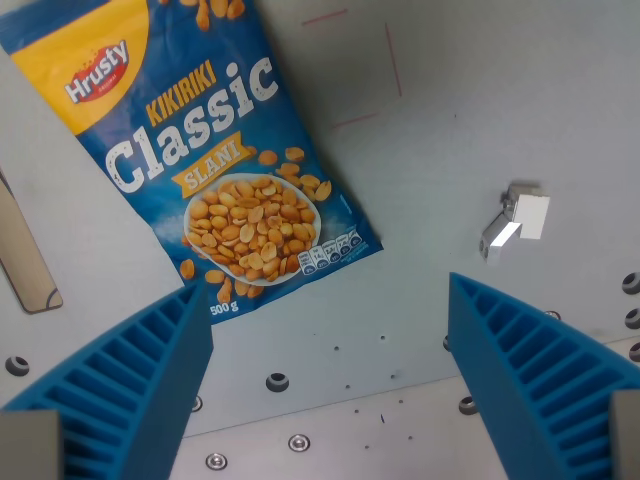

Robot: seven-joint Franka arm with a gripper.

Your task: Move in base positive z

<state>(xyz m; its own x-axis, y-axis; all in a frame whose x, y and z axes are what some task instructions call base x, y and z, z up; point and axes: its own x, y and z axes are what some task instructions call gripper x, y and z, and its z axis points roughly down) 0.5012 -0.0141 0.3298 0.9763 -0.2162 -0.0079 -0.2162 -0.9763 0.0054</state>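
The pincer (330, 330) hung released over the counter (480, 110), its two blue ribbed fingers (135, 385) spread wide at the bottom corners of the wrist view with nothing between them but bare grey surface. A blue bag of peanuts (215, 150), printed "Hrusty Kikiriki Classic Slani", lay flat on the counter in the upper part of the wrist view's left, turned at a slant so its lower corner pointed toward the gap between the fingers; that corner sat just beside the tip of the finger on the wrist view's left, though whether they touched could not be told. A small white block (518, 220) sat well apart on the wrist view's right. Thin red lines (392, 60) marked the counter near the top, and bolts (277, 381) dotted its lower part.
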